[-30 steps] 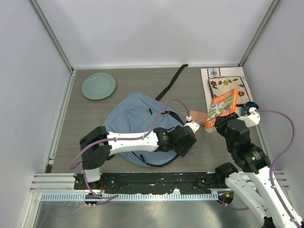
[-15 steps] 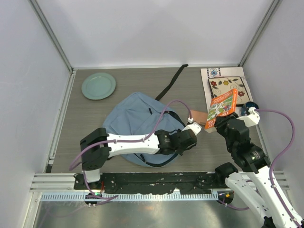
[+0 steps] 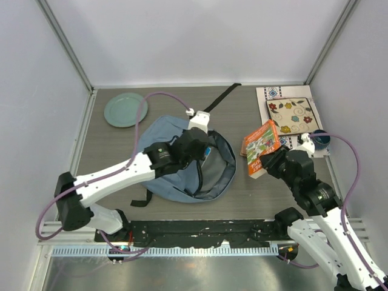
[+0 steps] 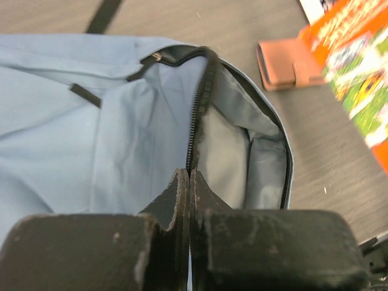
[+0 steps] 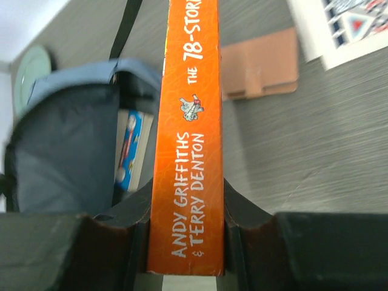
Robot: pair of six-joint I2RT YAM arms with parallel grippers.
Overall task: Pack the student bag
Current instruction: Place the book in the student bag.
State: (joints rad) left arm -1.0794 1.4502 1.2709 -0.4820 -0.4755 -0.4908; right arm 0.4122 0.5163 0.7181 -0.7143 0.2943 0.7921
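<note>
While the student bag (image 4: 91, 139), spread ahead of the jaws, is pinched at its zipper edge by the closed left gripper (image 4: 190, 182), an orange book (image 5: 185, 121) is clamped between the part-open jaws of the right gripper (image 5: 185, 209).

The light blue-grey soft fabric backpack (image 3: 167, 128) has a dark zipper line, black straps and a paler grey lining. The orange paperback book (image 3: 262, 144) bears white lettering on its spine and a green, many-coloured cover picture. The round ceramic plate (image 3: 125, 109) is pale green, and the flat leather wallet (image 4: 285, 63) is tan. The white printed card (image 3: 293, 114) shows a dark blue and red geometric pattern. The tabletop (image 3: 109, 142) is grey wood-grain.
</note>
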